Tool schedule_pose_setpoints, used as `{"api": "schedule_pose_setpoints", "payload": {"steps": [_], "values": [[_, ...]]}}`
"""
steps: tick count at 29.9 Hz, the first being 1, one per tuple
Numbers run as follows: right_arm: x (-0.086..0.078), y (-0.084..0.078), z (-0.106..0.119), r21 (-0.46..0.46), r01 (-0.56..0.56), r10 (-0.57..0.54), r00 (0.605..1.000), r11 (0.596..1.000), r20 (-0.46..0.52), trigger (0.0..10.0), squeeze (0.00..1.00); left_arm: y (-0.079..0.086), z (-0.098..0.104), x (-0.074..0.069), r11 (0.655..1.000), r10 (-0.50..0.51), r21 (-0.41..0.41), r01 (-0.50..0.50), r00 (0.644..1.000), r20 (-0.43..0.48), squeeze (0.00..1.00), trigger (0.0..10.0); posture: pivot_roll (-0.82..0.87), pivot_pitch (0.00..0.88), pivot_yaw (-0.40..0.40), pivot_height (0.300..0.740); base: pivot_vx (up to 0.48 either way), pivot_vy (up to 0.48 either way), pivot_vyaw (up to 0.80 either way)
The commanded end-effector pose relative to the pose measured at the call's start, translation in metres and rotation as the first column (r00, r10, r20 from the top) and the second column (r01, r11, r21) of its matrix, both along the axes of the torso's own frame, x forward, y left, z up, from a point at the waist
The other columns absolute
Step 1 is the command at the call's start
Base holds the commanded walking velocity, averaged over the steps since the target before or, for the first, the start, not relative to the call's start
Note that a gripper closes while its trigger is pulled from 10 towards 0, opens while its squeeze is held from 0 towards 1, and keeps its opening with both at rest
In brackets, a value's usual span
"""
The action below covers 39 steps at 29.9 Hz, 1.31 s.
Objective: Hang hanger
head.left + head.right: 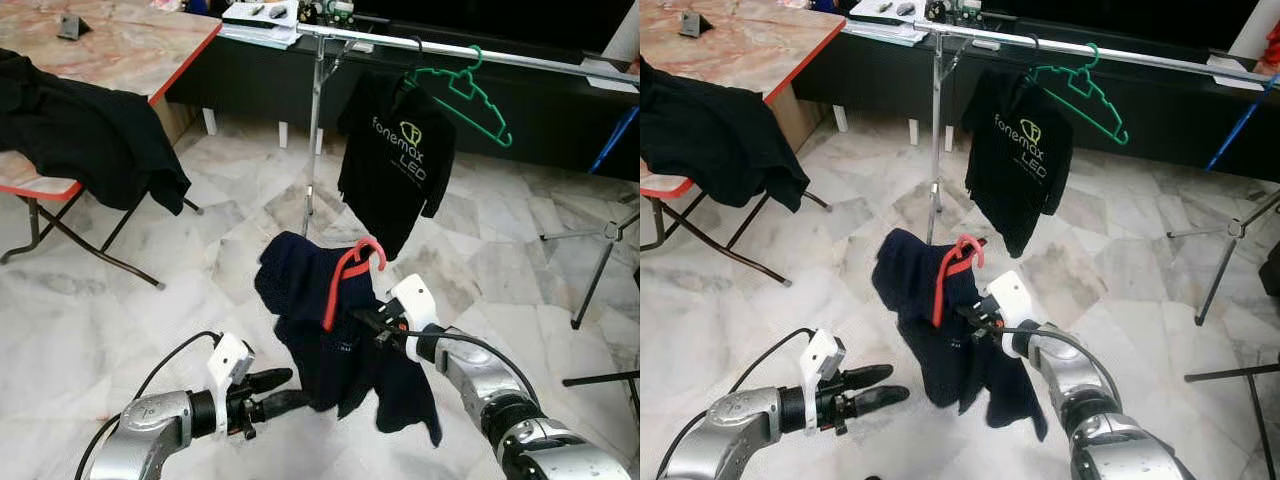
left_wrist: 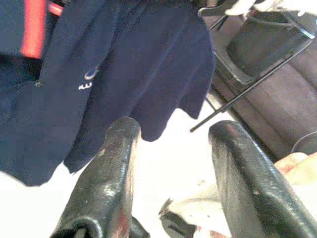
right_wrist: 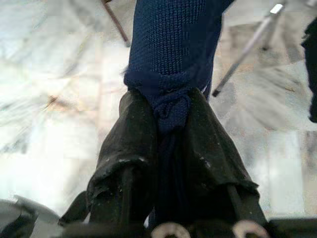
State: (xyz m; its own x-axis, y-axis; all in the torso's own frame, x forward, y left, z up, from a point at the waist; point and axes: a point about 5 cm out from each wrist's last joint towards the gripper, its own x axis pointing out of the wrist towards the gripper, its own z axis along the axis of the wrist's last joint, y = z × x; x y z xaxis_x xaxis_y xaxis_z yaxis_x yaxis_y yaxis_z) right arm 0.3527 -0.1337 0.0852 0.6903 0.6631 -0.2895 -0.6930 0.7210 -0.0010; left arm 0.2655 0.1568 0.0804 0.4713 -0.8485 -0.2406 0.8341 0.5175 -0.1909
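Observation:
A red hanger (image 1: 350,272) carries a navy blue sweater (image 1: 320,330) that hangs in mid-air over the floor. My right gripper (image 1: 372,322) is shut on the sweater-covered hanger; in the right wrist view its fingers (image 3: 133,144) pinch the navy knit (image 3: 171,59). My left gripper (image 1: 285,390) is open, low and just left of the sweater's hem; the navy cloth (image 2: 124,69) lies beyond its fingertips. Ahead stands a metal clothes rail (image 1: 460,50) with a black printed shirt (image 1: 395,160) and a bare green hanger (image 1: 470,95) on it.
A folding table (image 1: 130,50) with a black garment (image 1: 80,135) draped over it stands at the left. The rail's upright pole (image 1: 315,140) rises behind the sweater. Tripod legs (image 1: 600,250) stand at the right. Marble floor lies between me and the rail.

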Motion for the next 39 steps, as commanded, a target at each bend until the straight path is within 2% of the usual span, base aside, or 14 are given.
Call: {"api": "schedule_pose_setpoints", "payload": {"steps": [1,3,5,6,10,18,22,23,27,32,33,34,36,39], "values": [[-0.004,-0.001,-0.001,-0.028,-0.095,0.096,0.995,0.995,0.007,0.0,0.0,0.006,0.003,0.005,0.997,0.045,0.06,-0.048,0.998,0.051,1.0,10.0,0.05,0.184,-0.065,0.74,0.0,0.0,0.0],[-0.008,-0.003,-0.003,-0.049,-0.159,0.158,0.987,0.986,-0.016,0.0,0.0,0.011,0.009,0.01,0.994,0.077,0.075,-0.083,0.993,0.088,1.0,10.0,0.05,0.183,-0.066,0.74,0.0,0.0,0.0],[-0.011,-0.005,-0.005,-0.064,-0.206,0.204,0.978,0.977,-0.033,0.0,0.0,0.014,0.014,0.011,0.993,0.072,0.088,-0.082,0.992,0.105,0.19,10.0,0.05,0.183,-0.066,0.74,0.0,0.0,0.0],[-0.014,-0.008,-0.007,-0.079,-0.25,0.246,0.968,0.965,-0.051,0.0,0.0,0.017,0.021,0.011,0.993,0.046,0.105,-0.059,0.991,0.122,0.0,10.0,0.05,0.182,-0.067,0.74,0.0,0.0,0.0],[-0.021,-0.016,-0.011,-0.144,-0.341,0.333,0.94,0.929,-0.077,0.0,0.0,0.02,0.041,0.011,0.992,-0.036,0.124,0.016,0.987,0.158,0.0,10.0,0.05,0.177,-0.066,0.74,0.0,0.0,0.0],[-0.025,-0.021,-0.015,-0.282,-0.38,0.379,0.923,0.881,-0.061,0.0,0.0,0.024,0.056,0.015,0.98,-0.129,0.176,0.097,0.975,0.179,0.0,10.0,0.05,0.166,-0.056,0.74,0.0,0.0,0.0],[-0.025,-0.019,-0.015,-0.331,-0.381,0.392,0.919,0.864,-0.035,0.0,0.0,0.023,0.054,0.014,0.974,-0.158,0.185,0.128,0.975,0.157,0.0,10.0,0.05,0.162,-0.053,0.74,0.0,0.0,0.0],[-0.027,-0.015,-0.016,-0.385,-0.407,0.436,0.9,0.828,-0.014,0.0,0.0,0.02,0.049,0.011,0.964,-0.199,0.207,0.168,0.971,0.137,0.0,10.0,0.05,0.156,-0.049,0.74,0.0,0.0,0.0],[-0.027,-0.014,-0.014,-0.428,-0.42,0.471,0.882,0.8,0.015,0.0,0.0,0.019,0.049,0.012,0.96,-0.212,0.216,0.179,0.967,0.142,0.0,10.0,0.05,0.156,-0.049,0.74,0.0,0.0,0.0],[-0.027,-0.016,-0.013,-0.447,-0.423,0.48,0.877,0.788,0.017,0.0,0.0,0.019,0.046,0.015,0.955,-0.217,0.234,0.18,0.965,0.145,0.0,10.0,0.05,0.143,-0.048,0.74,0.0,0.0,0.0],[-0.027,-0.017,-0.013,-0.45,-0.421,0.48,0.877,0.788,0.019,0.0,0.0,0.019,0.045,0.016,0.956,-0.211,0.235,0.173,0.966,0.15,0.14,10.0,0.04,0.139,-0.048,0.74,0.0,0.0,0.0],[-0.027,-0.017,-0.013,-0.458,-0.419,0.482,0.876,0.784,0.024,0.0,0.0,0.02,0.044,0.02,0.96,-0.187,0.239,0.144,0.969,0.164,1.0,10.0,0.04,0.139,-0.049,0.74,0.0,0.0,0.0],[-0.027,-0.017,-0.014,-0.462,-0.418,0.483,0.875,0.782,0.026,0.0,0.0,0.02,0.043,0.022,0.962,-0.172,0.242,0.128,0.97,0.171,1.0,10.0,0.04,0.139,-0.049,0.74,0.0,0.0,0.0],[-0.027,-0.018,-0.014,-0.5,-0.42,0.5,0.865,0.757,0.03,0.0,0.0,0.023,0.039,0.028,0.949,-0.145,0.304,0.077,0.967,0.209,1.0,10.0,0.04,0.146,-0.053,0.74,0.0,0.0,0.0]]}}
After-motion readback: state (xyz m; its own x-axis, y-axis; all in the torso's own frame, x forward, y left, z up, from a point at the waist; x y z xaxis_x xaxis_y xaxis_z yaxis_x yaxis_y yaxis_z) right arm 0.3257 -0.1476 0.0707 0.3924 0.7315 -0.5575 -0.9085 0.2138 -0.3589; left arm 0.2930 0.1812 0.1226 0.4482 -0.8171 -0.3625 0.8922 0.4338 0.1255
